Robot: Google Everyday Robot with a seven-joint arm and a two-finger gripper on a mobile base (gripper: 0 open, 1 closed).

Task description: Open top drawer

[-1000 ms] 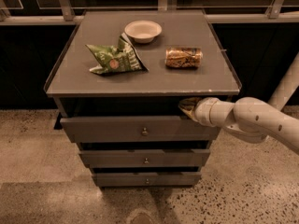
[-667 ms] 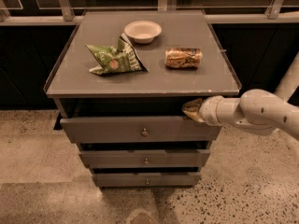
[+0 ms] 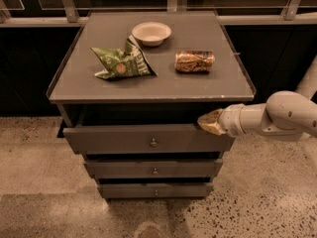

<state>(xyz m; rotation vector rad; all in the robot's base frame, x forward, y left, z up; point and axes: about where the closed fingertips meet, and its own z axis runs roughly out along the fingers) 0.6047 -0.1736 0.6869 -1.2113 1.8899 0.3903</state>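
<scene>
The top drawer sits just under the front edge of the worktop. Its wide grey front stands a little forward of the cabinet, with a dark gap showing above it. The gripper is at the right end of that front, below the worktop's front right corner, with its tip against the panel's upper edge and well away from the centre knob. Whether it is clenched on the edge or merely hooked behind it cannot be told.

The step in hand looks like the pull itself, with the drawer partly out. The next move calls for a straight draw away from the worktop's front edge. Because the hold is off-centre, the pull should be steady so the drawer does not skew and bind. The two narrower drawers below are not part of the task.
</scene>
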